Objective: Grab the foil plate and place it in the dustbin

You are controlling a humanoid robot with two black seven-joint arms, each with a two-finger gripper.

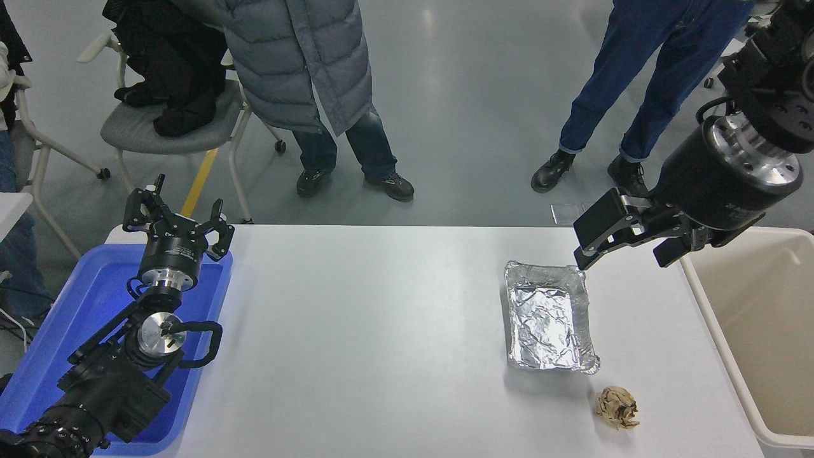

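The foil plate (550,318) lies flat on the white table (381,331), right of the middle, with its long side running away from me. My right gripper (623,253) hangs open and empty well above and behind the plate's far right corner, not touching it. The beige dustbin (720,337) stands against the table's right edge, open at the top, to the right of the plate and below my right arm. My left gripper (175,219) is parked open over the blue tray at the lower left.
A crumpled brown paper ball (617,408) lies on the table just in front of the plate. A blue shallow tray (70,318) sits at the table's left end. Two people stand at the far side, and a chair (172,130) stands at the far left.
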